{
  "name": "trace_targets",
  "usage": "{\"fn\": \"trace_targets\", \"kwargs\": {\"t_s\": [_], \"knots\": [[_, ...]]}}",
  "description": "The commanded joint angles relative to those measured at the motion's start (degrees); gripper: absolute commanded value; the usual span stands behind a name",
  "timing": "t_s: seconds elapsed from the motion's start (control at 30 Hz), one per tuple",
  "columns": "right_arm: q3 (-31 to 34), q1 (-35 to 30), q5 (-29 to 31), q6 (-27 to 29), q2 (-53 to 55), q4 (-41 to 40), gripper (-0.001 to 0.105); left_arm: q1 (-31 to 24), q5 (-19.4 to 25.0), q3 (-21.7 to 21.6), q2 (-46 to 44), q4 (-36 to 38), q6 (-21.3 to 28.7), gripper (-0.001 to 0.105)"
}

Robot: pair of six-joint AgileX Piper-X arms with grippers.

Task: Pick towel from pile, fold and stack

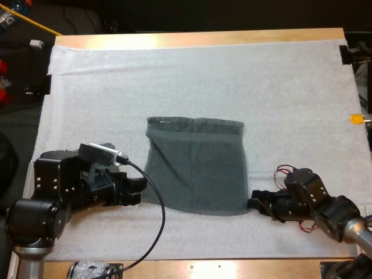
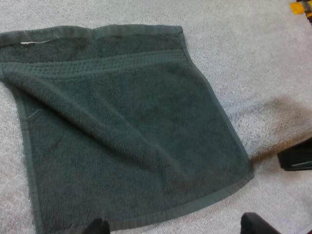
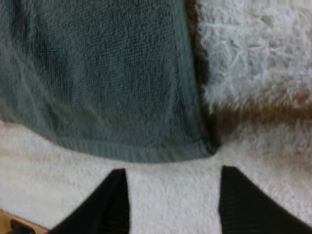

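A dark grey-green towel lies spread out flat on the white mat, with a diagonal ridge across it. My left gripper is held high above the mat just off the towel's near left edge; it stands open, fingers wide apart and holding nothing. My right gripper sits at the towel's near right corner. In the right wrist view it is open, fingers apart a little above the mat just short of that towel corner. The left wrist view shows the right gripper beside the towel's corner.
The white mat covers most of the wooden table, with wide free room behind and to both sides of the towel. The table's near edge runs close behind both arms.
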State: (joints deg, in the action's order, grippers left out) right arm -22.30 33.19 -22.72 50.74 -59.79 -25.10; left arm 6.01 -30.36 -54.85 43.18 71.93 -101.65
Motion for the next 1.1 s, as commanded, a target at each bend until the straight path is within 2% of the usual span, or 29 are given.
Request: {"fn": "trace_targets", "kwargs": {"t_s": [0.0,0.17,0.43,0.77,0.87,1.0,1.07], "knots": [[0.0,-0.3,-0.7,-0.1,-1.2,1.0,0.035,0.3,-0.3,-0.3,-0.2,0.7,0.1,0.053],[0.0,-0.3,-2.0,-0.1,-6.3,3.3,0.034,0.3,-0.3,-0.3,-0.2,1.2,0.1,0.053],[0.0,-0.3,-3.4,-3.5,-11.8,9.7,0.034,0.3,-0.3,-0.3,-0.2,1.5,0.1,0.053],[0.0,-0.3,-4.6,-4.7,-16.0,10.6,0.033,0.3,-0.3,-0.3,-0.2,1.5,0.1,0.053],[0.0,-0.3,-4.8,-4.9,-16.1,12.6,0.025,0.3,-0.3,-0.3,-0.2,1.5,0.1,0.053],[0.0,-0.3,-5.0,-6.1,-16.1,14.4,0.006,0.3,-0.3,-0.3,-0.2,1.5,0.3,0.053],[0.0,-0.3,-5.0,-6.0,-16.1,14.8,0.001,0.3,-0.3,-0.3,-0.2,1.5,0.3,0.053]]}}
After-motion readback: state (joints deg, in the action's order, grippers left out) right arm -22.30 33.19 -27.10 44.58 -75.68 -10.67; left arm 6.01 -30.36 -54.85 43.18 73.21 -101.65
